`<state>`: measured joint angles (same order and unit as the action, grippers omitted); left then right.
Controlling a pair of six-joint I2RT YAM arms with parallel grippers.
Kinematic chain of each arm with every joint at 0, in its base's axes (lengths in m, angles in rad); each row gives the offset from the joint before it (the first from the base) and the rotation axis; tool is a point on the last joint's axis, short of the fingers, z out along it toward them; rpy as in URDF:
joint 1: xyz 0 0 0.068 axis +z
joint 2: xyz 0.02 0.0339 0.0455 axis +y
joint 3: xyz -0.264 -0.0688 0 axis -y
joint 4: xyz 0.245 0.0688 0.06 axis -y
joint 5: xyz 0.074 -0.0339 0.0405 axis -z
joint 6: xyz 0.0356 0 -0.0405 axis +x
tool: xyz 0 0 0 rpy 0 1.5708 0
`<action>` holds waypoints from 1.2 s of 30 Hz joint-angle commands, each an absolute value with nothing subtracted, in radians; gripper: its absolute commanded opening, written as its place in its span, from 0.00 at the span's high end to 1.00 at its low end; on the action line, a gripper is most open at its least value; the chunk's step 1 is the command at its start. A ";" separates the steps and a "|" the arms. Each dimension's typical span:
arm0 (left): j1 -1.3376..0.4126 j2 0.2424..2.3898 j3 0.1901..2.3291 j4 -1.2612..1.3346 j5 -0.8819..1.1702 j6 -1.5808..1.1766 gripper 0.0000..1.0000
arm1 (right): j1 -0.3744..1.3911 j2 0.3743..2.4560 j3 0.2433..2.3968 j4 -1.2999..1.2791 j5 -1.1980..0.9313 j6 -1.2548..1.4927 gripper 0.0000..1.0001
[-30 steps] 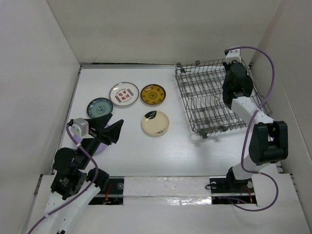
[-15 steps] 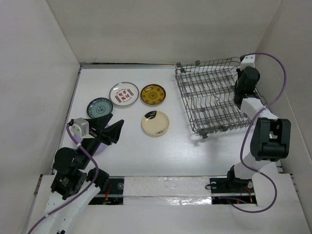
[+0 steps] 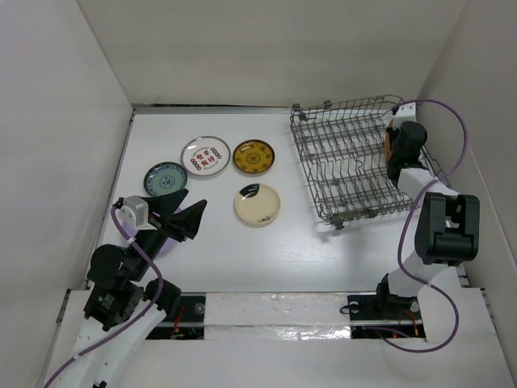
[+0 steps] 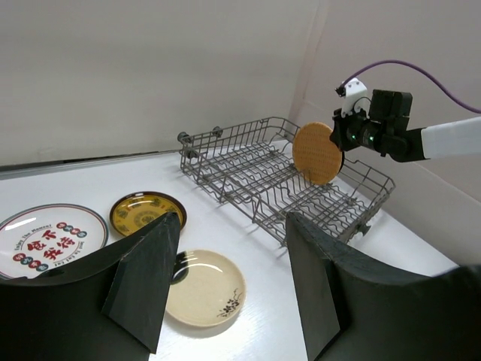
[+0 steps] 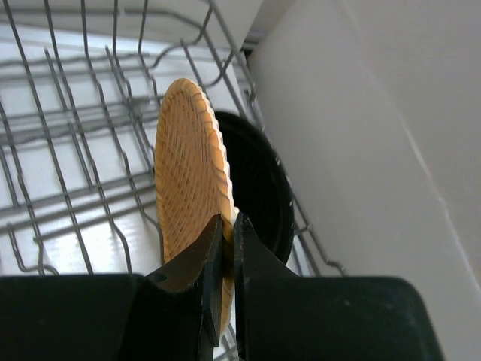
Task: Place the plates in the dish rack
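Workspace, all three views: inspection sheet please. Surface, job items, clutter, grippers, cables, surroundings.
Surface: white table, no spills seen.
Job's things: teal plate, red-marked white plate, dark yellow plate and cream plate lie flat on the table; orange-tan plate held on edge over the dish rack; black plate upright behind it.
Clutter: nothing seen.
Grippers: left gripper open, empty; right gripper shut on the orange-tan plate's rim.
Cables: purple cable loops off the right wrist, another on the left arm; both clear of plates.
Surroundings: white walls on three sides.
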<state>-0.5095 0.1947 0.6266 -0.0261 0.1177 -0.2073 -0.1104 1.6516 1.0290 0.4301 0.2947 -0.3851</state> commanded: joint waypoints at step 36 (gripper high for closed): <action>-0.517 0.251 0.620 0.023 0.066 -0.204 0.44 | 0.411 1.531 1.103 0.471 0.354 -0.002 0.11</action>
